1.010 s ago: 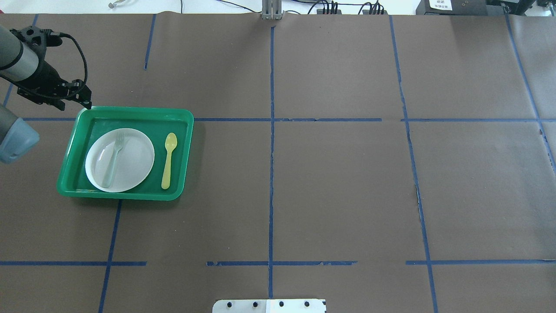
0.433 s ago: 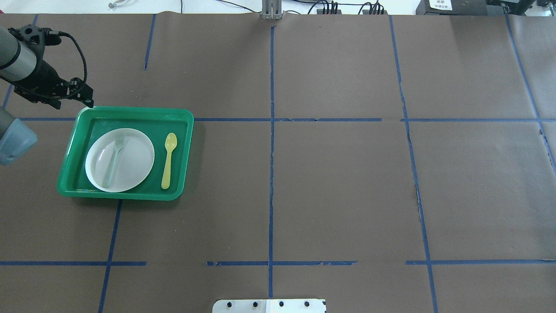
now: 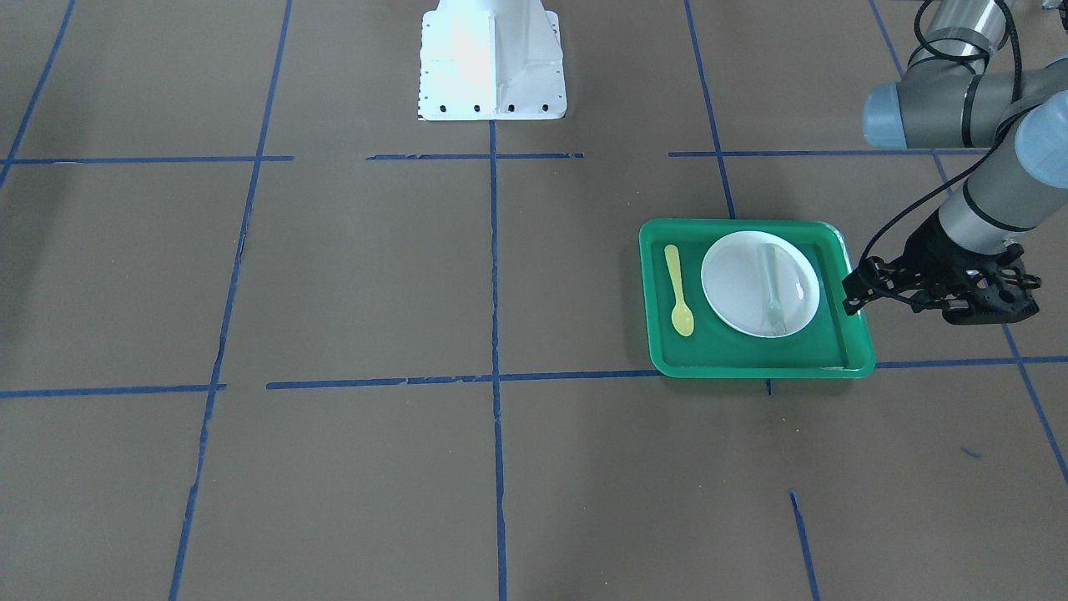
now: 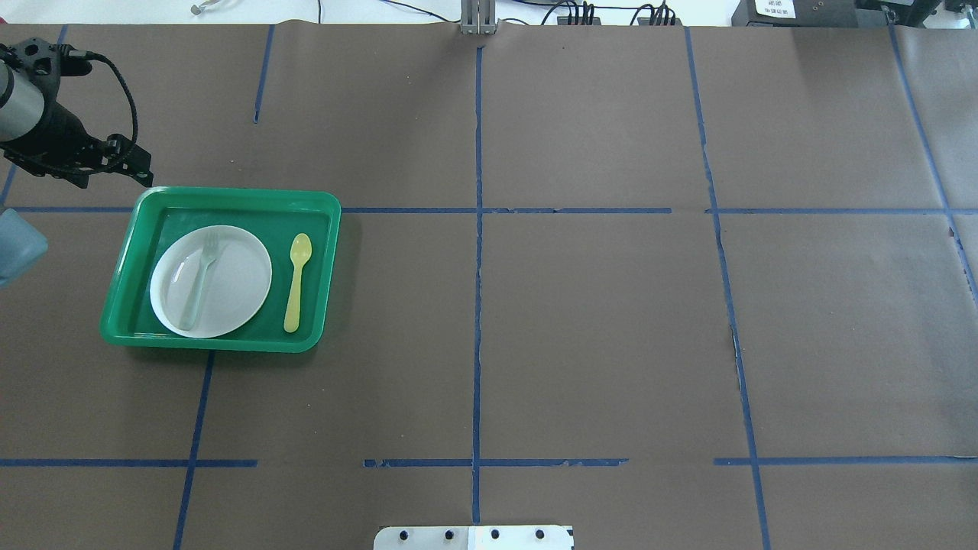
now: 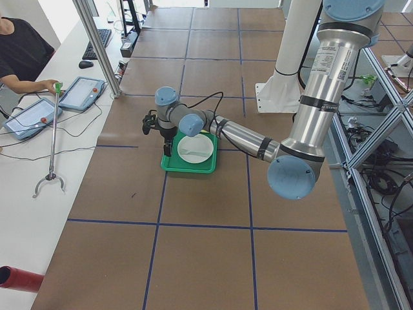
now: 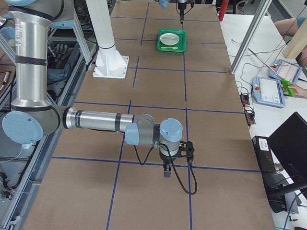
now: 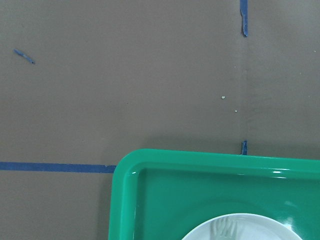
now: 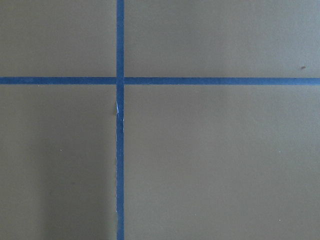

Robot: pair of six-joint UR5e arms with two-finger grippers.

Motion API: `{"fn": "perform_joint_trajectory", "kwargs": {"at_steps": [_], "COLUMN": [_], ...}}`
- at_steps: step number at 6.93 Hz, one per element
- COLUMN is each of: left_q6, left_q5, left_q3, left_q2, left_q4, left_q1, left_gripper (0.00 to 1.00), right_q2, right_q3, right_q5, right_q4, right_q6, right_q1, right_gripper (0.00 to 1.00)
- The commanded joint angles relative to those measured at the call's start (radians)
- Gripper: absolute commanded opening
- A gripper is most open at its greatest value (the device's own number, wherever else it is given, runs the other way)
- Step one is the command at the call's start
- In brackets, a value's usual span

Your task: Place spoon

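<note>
The small yellow spoon [image 4: 297,283] lies flat in the green tray [image 4: 229,195], right of the white plate [image 4: 229,294]; it also shows in the front view [image 3: 678,290]. A pale translucent fork [image 4: 200,279] lies on the plate. My left gripper [image 4: 111,177] hangs empty just beyond the tray's far left corner, fingers apart, touching nothing; the front view [image 3: 901,299] shows it beside the tray [image 3: 859,351]. My right gripper [image 6: 166,170] shows only in the exterior right view, far from the tray and empty; I cannot tell whether it is open or closed.
The tray's far corner [image 7: 120,175] and the plate's edge [image 7: 240,227] fill the bottom of the left wrist view. Brown paper with blue tape lines covers the table. The robot's white base [image 3: 491,63] stands at the near middle edge.
My left arm has risen a little, still just beyond the tray's far corner. The spoon, plate, fork and tray have not moved.
</note>
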Motion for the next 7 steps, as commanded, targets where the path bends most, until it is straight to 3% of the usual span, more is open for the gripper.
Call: {"fn": "perform_joint_trajectory", "kwargs": {"at_steps": [1, 3, 4, 7], "left_q6": [0.22, 0.453, 0.552, 0.586], "left_q5": [-0.005, -0.023, -0.08, -0.102], "left_q3": [-0.001, 0.009, 0.012, 0.031], "left_q2": [0.076, 0.111, 0.136, 0.151], "left_q4": [0.03, 0.101, 0.134, 0.129], "left_q1": [-0.12, -0.256, -0.292, -0.332], "left_gripper": [1.0, 1.0, 1.0, 1.0], "right_q2": [0.0, 0.0, 0.0, 0.0], "right_q3": [0.0, 0.0, 0.0, 0.0], "right_q5": [0.0, 0.0, 0.0, 0.0], "right_q4": [0.0, 0.0, 0.0, 0.0], "right_q6": [0.0, 0.0, 0.0, 0.0], "right_q1": [0.0, 0.0, 0.0, 0.0], "right_gripper": [1.0, 1.0, 1.0, 1.0]}}
